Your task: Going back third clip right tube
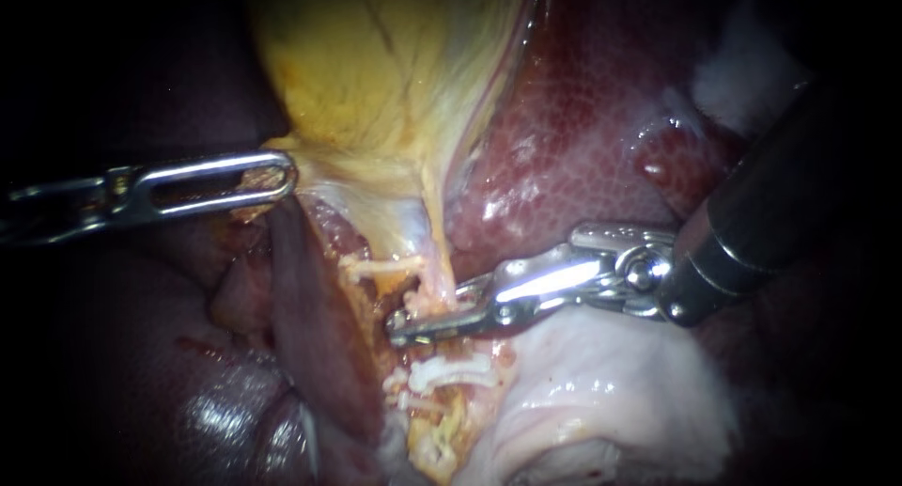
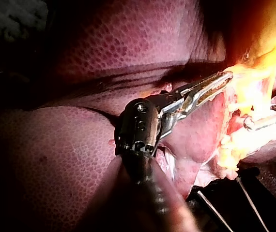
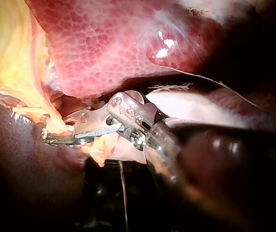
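Note:
My right instrument (image 1: 413, 324) comes in from the right, and its long thin jaws stand slightly open around a pale tube (image 1: 434, 293) that hangs from the yellow gallbladder (image 1: 376, 63). In the right wrist view the same jaws (image 3: 55, 137) show a narrow gap, with yellow tissue at their tip. A white clip (image 1: 451, 371) sits across the tube just below the jaws, and another white clip (image 1: 374, 268) lies up and to the left. My left instrument (image 1: 282, 174) is shut on the gallbladder's lower edge and holds it toward the left; its jaws (image 2: 215, 82) also show in the left wrist view.
Dark red liver (image 1: 583, 119) fills the upper right behind the right instrument's shaft. A pale whitish mound of tissue (image 1: 601, 401) lies under the right jaws. A dark fold of liver (image 1: 310, 317) stands left of the clipped tubes.

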Controlling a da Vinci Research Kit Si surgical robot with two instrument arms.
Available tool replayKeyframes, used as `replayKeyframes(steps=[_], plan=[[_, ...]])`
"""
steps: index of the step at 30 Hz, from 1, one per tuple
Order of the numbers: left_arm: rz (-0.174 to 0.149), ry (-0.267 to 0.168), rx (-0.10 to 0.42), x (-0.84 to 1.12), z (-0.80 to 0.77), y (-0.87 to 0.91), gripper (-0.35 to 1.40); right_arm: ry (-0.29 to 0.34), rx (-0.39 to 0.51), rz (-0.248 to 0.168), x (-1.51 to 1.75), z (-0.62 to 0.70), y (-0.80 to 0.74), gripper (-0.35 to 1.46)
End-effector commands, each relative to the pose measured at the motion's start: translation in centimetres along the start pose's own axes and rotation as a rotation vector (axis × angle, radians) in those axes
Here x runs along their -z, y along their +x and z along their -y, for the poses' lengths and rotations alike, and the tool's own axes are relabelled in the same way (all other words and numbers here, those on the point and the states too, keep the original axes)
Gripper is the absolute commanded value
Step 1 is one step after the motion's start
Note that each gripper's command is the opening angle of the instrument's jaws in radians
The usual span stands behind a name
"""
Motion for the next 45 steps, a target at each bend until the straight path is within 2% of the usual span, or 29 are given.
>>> replayKeyframes(steps=[1,4,5,6,7,8,9,11,14,22,26,32,35,38,45], plan=[[0.0,0.0,0.0,0.0,0.0,-0.01,-0.35,0.0,0.0,0.0,0.0,0.0,0.0,-0.35],[0.0,0.0,0.0,0.0,0.0,0.0,-0.35,0.006,-0.023,0.003,-0.01,0.0,-0.01,-0.35],[0.001,-0.003,0.0,0.0,0.0,0.0,-0.35,0.029,-0.022,0.022,-0.01,0.01,-0.02,-0.35],[0.001,-0.003,0.0,0.01,0.0,0.0,-0.35,0.042,-0.02,0.032,-0.02,0.01,-0.04,-0.19],[0.001,-0.003,0.0,0.01,0.0,0.0,-0.35,0.028,-0.019,0.023,-0.04,0.01,-0.06,0.02],[0.001,-0.003,0.0,0.01,0.01,0.0,-0.35,0.002,-0.006,0.004,-0.05,0.02,-0.07,0.29],[0.001,-0.002,0.0,0.02,0.01,0.0,-0.35,-0.047,0.035,-0.028,-0.08,0.01,-0.09,0.46],[0.001,-0.003,0.0,0.02,0.01,0.0,-0.35,-0.103,0.059,-0.065,-0.12,-0.02,-0.07,0.57],[0.001,-0.003,0.0,0.02,0.02,0.0,-0.35,-0.132,0.079,-0.082,-0.13,-0.06,-0.02,0.6],[0.002,-0.004,0.0,0.03,0.03,0.0,-0.35,-0.185,0.14,-0.107,-0.03,-0.07,0.05,0.6],[0.001,-0.002,0.0,0.03,0.04,0.0,-0.35,-0.188,0.161,-0.094,0.09,-0.05,0.04,0.6],[0.001,-0.002,0.0,0.03,0.04,0.0,-0.35,-0.209,0.17,-0.042,0.29,-0.04,-0.04,0.6],[0.001,-0.002,-0.001,0.03,0.04,0.0,-0.35,-0.206,0.174,-0.04,0.38,-0.02,-0.04,0.6],[0.001,-0.002,-0.001,0.03,0.04,0.01,-0.35,-0.199,0.192,-0.033,0.52,0.08,0.0,0.6],[0.001,0.0,-0.003,0.02,0.04,0.04,-0.35,-0.241,0.271,-0.039,1.02,0.53,0.24,0.6]])
